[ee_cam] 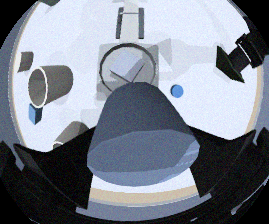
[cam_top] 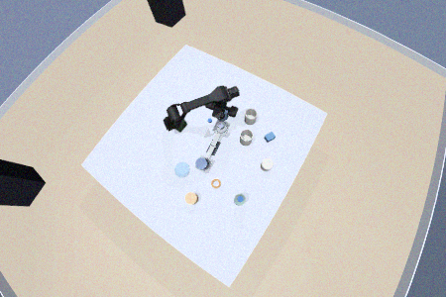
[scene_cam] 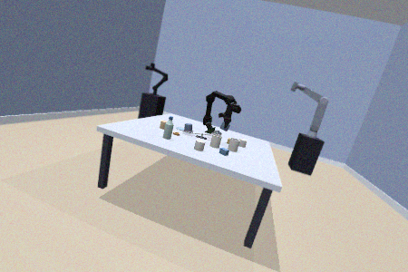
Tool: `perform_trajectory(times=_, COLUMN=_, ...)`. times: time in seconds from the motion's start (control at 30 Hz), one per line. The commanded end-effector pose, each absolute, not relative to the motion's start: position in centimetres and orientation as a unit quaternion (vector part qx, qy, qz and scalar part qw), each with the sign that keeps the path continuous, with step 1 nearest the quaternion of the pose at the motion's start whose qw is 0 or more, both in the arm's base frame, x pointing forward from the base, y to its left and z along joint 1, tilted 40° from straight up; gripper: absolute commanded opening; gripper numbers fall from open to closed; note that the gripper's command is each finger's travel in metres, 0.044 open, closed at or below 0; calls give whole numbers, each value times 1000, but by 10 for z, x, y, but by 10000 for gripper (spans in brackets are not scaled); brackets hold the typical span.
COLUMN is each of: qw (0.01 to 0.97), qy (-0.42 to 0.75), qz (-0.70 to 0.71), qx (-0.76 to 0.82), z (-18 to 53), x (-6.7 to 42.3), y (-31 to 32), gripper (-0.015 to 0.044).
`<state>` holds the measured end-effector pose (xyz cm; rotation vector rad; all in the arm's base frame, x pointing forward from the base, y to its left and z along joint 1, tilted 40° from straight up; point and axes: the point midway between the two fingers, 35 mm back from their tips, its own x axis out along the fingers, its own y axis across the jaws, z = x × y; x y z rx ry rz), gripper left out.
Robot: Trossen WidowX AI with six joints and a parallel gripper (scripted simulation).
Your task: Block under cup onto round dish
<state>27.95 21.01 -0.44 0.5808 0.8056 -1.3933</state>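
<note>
My gripper (cam_top: 223,116) (scene_cam: 225,121) is shut on a blue-grey cup (ee_cam: 142,137) and holds it lifted above the near end of the balance (cam_top: 213,145) (ee_cam: 130,22). The held cup fills the middle of the wrist view, its open mouth facing down. Below it, the balance's square end pad (ee_cam: 128,68) (cam_top: 221,128) is uncovered; a pale angular shape lies inside its ring, and I cannot tell if it is the block. The other identical cup (cam_top: 201,163) (scene_cam: 188,127) stands on the far end. The light blue round dish (cam_top: 182,169) lies beside that cup.
Two grey cups (cam_top: 251,116) (cam_top: 246,137), a blue cube (cam_top: 270,137) (ee_cam: 34,115), a white cylinder (cam_top: 267,164), an orange ring (cam_top: 216,183), an orange disc (cam_top: 191,198) and a bottle (cam_top: 240,199) (scene_cam: 169,128) stand around. A small blue disc (cam_top: 209,120) (ee_cam: 177,90) lies near the pad.
</note>
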Motion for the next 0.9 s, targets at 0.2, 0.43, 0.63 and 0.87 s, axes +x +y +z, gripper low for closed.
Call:
perform_trajectory(times=0.2, qw=649, qy=356, qz=-621, qx=258, z=-77, x=241, y=228, gripper=0)
perform_trajectory(times=0.43, qw=646, qy=350, qz=-625, qx=263, z=-96, x=232, y=230, gripper=0)
perform_trajectory(times=0.63, qw=647, qy=350, qz=-625, qx=263, z=-110, x=232, y=219, gripper=0)
perform_trajectory(times=0.87, qw=647, qy=349, qz=-625, qx=263, z=-126, x=231, y=205, gripper=0)
